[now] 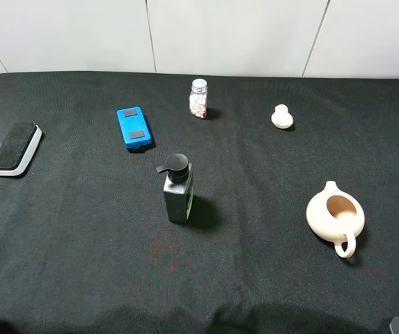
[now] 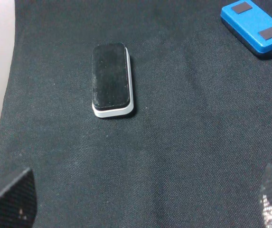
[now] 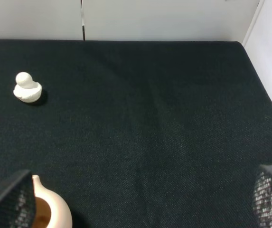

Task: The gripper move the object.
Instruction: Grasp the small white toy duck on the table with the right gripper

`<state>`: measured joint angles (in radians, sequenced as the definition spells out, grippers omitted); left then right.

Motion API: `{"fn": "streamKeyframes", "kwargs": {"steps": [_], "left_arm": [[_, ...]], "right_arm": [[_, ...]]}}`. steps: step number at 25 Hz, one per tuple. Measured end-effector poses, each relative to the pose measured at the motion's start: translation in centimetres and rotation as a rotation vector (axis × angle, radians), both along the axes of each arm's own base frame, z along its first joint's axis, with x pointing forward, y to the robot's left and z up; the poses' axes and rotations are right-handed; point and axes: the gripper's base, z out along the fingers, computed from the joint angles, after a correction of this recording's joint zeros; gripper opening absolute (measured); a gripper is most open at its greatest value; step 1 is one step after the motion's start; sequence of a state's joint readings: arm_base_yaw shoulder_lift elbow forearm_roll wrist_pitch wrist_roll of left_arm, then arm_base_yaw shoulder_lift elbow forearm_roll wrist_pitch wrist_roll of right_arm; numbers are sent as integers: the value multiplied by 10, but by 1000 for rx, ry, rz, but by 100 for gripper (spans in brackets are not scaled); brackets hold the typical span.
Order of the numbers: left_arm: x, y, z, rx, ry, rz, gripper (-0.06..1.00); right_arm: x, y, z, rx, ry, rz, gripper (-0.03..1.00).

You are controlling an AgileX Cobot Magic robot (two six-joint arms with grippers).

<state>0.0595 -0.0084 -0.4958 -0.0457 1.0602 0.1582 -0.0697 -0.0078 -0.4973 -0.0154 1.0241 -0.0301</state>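
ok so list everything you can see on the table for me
lid: one, cream-white, far right, apart from the teapot
teapot: one, cream, open top, near right
pill bottle: one, clear glass, far middle
pump bottle: one, black, upright, centre
box: one, blue, left of the pill bottle
eraser: one, black on white, left edge
cloth: one, black, under everything
left hand: one, black, open, empty
right hand: one, black, open, empty

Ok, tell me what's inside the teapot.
Through the open mouth of the teapot only its bare tan inner wall shows, with nothing in it. Its rim hides part of the floor. The lid lies apart, farther back.
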Motion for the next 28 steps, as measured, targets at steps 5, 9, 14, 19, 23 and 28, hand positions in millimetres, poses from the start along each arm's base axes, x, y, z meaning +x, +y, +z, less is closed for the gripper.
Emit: {"fn": "streamKeyframes", "kwargs": {"steps": [5,9,14,19,23,28], "left_arm": [[0,0,0,0,0,0,99],[0,0,0,0,0,0,99],[0,0,0,0,0,0,99],[0,0,0,0,0,0,99],[0,0,0,0,0,0,99],[0,0,0,0,0,0,99]], "right_arm": [[0,0,0,0,0,0,69],[0,0,0,0,0,0,69],[0,0,0,0,0,0,69],[0,0,0,0,0,0,69],[2,0,0,1,15,0,69],[17,-1,0,8,109,0,69]]}}
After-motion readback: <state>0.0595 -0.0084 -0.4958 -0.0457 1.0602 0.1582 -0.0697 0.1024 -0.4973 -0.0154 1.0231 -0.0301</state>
